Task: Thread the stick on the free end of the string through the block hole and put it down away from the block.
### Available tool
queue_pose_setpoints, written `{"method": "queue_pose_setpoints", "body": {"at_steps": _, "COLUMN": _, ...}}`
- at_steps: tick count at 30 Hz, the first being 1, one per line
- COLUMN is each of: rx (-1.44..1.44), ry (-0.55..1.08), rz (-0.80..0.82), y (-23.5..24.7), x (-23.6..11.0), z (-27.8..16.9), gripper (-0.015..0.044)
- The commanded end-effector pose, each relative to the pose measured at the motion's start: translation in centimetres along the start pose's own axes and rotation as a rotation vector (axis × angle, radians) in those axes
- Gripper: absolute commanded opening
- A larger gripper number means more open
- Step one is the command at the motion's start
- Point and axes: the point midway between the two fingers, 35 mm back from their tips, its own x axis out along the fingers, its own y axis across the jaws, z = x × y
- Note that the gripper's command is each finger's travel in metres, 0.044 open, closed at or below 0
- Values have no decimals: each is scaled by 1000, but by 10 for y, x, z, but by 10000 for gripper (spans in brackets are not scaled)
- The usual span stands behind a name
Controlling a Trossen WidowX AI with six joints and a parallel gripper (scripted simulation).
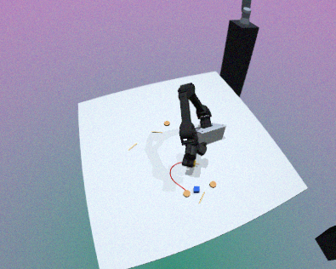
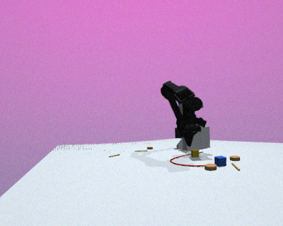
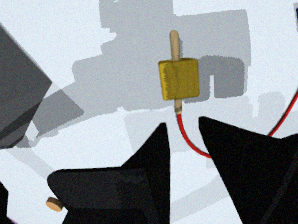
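Observation:
The small yellow wooden block (image 2: 195,153) (image 3: 180,78) sits on the white table (image 1: 116,213). The thin stick (image 3: 174,42) is pushed through its hole. One end sticks out on the far side and the string end shows just below the block. The red string (image 1: 172,174) (image 2: 180,164) (image 3: 189,143) curves back to the round wooden button (image 1: 186,193) (image 2: 210,166). My gripper (image 1: 188,163) (image 2: 189,141) (image 3: 182,124) hangs just short of the block. Its fingers are apart and hold nothing; the string runs on the table between them.
A blue cube (image 1: 196,189) (image 2: 220,161), two loose buttons (image 1: 213,184) (image 1: 167,123) and loose sticks (image 1: 133,146) (image 1: 202,197) (image 1: 157,132) lie around. The grey arm base (image 1: 212,133) (image 2: 202,139) stands behind the block. A black tower (image 1: 239,55) stands at the far table edge.

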Motion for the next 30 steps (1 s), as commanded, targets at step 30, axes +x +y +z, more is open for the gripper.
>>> {"method": "queue_pose_setpoints", "body": {"at_steps": 30, "rx": 1992, "ry": -51, "rz": -4, "y": -4, "x": -41, "z": 36, "gripper": 122}}
